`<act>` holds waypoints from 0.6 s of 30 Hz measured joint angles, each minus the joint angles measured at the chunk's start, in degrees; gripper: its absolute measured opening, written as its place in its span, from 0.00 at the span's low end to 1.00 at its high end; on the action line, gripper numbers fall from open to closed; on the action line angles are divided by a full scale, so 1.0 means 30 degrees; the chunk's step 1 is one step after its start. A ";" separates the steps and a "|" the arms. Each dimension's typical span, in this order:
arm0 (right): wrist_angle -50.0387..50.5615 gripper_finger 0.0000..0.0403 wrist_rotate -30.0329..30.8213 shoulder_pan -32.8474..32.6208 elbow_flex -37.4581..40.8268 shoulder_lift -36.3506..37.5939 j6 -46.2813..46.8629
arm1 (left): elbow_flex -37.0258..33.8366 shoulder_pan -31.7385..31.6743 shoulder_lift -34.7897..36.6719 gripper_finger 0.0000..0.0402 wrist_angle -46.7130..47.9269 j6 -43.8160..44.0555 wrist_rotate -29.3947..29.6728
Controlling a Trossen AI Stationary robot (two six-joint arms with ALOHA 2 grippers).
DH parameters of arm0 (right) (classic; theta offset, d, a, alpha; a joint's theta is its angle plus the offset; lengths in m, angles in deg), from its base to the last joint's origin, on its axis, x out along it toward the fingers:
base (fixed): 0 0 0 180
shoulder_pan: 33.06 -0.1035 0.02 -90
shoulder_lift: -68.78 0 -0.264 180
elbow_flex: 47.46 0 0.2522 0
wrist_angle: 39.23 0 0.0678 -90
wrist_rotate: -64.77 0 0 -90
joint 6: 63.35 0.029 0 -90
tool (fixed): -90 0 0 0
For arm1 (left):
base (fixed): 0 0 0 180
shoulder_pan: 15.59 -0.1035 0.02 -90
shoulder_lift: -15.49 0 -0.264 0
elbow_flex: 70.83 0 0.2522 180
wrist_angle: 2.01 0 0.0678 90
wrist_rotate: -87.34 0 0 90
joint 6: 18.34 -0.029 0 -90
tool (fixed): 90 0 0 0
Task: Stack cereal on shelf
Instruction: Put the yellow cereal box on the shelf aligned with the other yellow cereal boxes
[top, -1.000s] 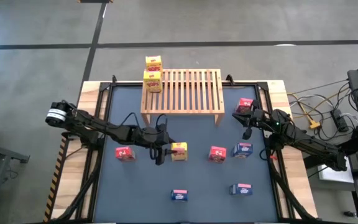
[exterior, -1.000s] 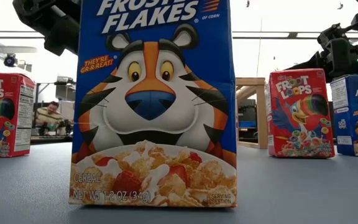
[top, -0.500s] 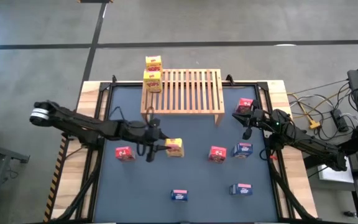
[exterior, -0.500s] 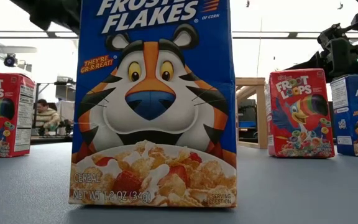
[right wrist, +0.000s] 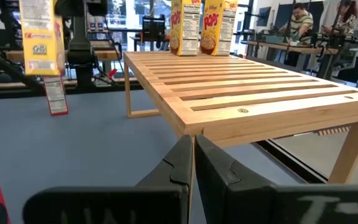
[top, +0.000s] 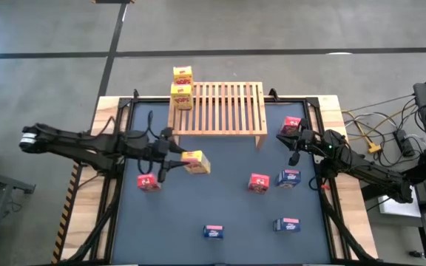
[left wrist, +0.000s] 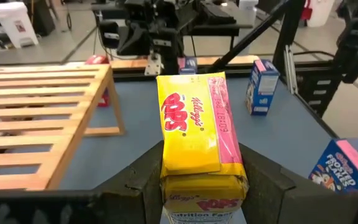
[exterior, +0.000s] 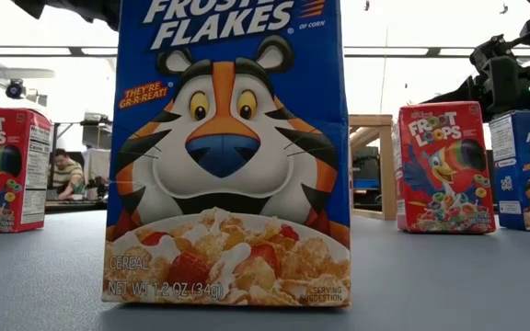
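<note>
Filling most of the low view, a blue cereal box (exterior: 226, 152) hid nearly everything behind it, though a red box (exterior: 444, 167) on each side of it, another blue one at the far right, one leg of the shelf (exterior: 375, 165) and a bit of dark arm at the upper edge could be made out. From above, the left gripper (top: 174, 157) hung over the dark mat (top: 235, 222) just in front of the shelf's (top: 217, 109) left leg, its fingers (left wrist: 263, 180) partly open and clamped on the sides of a yellow box (top: 194, 162), which was tilted and off the table. Two more yellow boxes (top: 182, 87) stood at the shelf's far left corner, one behind the other; the farther one seemed to overhang the back edge, though that was hard to tell. All other slats lay bare. The right gripper (top: 294, 140) waited by the shelf's right end, beside another red box (top: 291, 124), with its fingers (right wrist: 182, 163) pressed together on nothing. Loose boxes sat spread over the mat's middle and near side, with wide gaps between most of them.
</note>
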 joint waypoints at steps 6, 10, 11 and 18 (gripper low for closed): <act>0.0000 0.02 0.0000 0.0006 0.0001 0.0000 0.0000 | 0.0000 -0.0038 0.1140 0.36 0.0442 -0.0280 -0.0007; 0.0000 0.02 0.0000 0.0007 0.0004 0.0000 0.0000 | 0.0000 -0.0060 0.1660 0.36 0.0930 -0.0657 -0.0006; 0.0000 0.02 0.0000 0.0003 0.0006 0.0000 0.0000 | 0.0000 -0.0090 0.1785 0.36 0.1141 -0.0776 0.0040; 0.0000 0.02 0.0000 0.0005 0.0007 0.0000 0.0000 | 0.0000 -0.0987 0.2989 0.36 0.2461 -0.1853 0.1142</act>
